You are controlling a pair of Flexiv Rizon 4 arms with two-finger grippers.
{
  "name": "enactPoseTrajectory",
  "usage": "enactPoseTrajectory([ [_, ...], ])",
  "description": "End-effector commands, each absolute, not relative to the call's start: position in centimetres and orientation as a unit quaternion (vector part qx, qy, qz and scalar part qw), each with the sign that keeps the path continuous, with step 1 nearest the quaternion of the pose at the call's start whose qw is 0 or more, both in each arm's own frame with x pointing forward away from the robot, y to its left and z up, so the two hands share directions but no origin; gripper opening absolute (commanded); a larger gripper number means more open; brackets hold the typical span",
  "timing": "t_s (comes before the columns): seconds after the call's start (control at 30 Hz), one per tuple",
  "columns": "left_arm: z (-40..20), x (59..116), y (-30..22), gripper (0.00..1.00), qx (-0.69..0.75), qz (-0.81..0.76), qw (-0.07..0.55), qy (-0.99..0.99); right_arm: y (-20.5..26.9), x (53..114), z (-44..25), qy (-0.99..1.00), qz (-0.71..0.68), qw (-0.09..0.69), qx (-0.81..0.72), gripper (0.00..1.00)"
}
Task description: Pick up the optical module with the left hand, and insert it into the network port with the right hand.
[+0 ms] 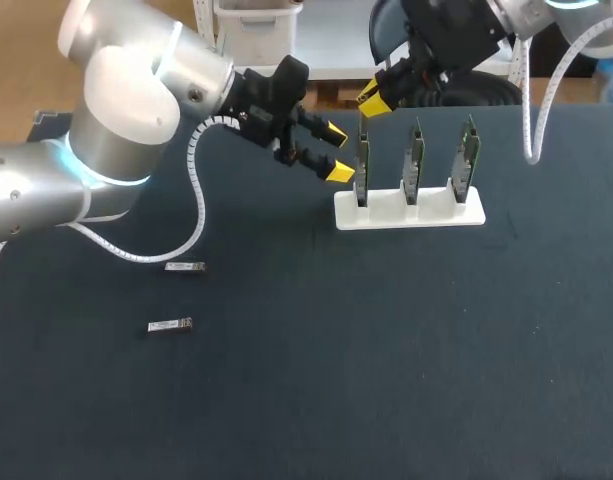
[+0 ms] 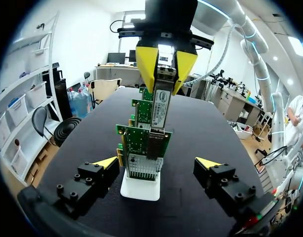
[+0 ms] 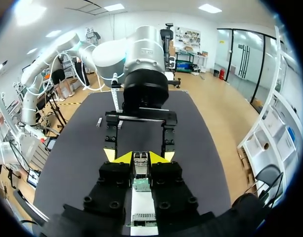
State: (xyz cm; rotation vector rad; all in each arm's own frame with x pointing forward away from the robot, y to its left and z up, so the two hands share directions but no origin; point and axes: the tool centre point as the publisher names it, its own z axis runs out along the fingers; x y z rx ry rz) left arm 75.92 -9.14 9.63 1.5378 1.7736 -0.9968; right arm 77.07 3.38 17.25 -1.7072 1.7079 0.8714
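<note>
- The right gripper (image 1: pixel 376 98) hangs over the leftmost network card (image 1: pixel 362 165), at 12 o'clock from it. Its yellow tips are clenched on the optical module (image 2: pixel 161 101) from two sides.
- The module stands upright. Its lower end meets the metal port (image 2: pixel 155 144) on the upper edge of this card; how deep it sits, I cannot tell.
- The three cards stand in a white stand (image 1: pixel 386 208) on the dark table (image 1: pixel 386 350).
- The left gripper (image 1: pixel 336 152) is released, with its fingers spread wide and nothing between them. It is at 9 o'clock from the leftmost card, just beside it.
- A second module (image 1: pixel 184 267) and a third module (image 1: pixel 170 325) lie flat at 8 o'clock from the stand, well apart from it.
</note>
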Motion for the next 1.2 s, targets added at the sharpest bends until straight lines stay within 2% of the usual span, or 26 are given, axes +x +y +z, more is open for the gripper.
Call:
enactPoseTrajectory([
  [0.03, 9.6, 76.0, -9.2, 1.0, 0.577, -0.373, 0.29, 0.666, 3.4, 76.9, 17.0, 0.644, 0.317, 0.285, -0.636, 0.0],
  [1.2, 9.6, 76.0, -9.2, 1.0, 0.577, -0.373, 0.29, 0.666, 3.1, 76.7, 17.0, 0.639, 0.311, 0.283, -0.644, 0.0],
])
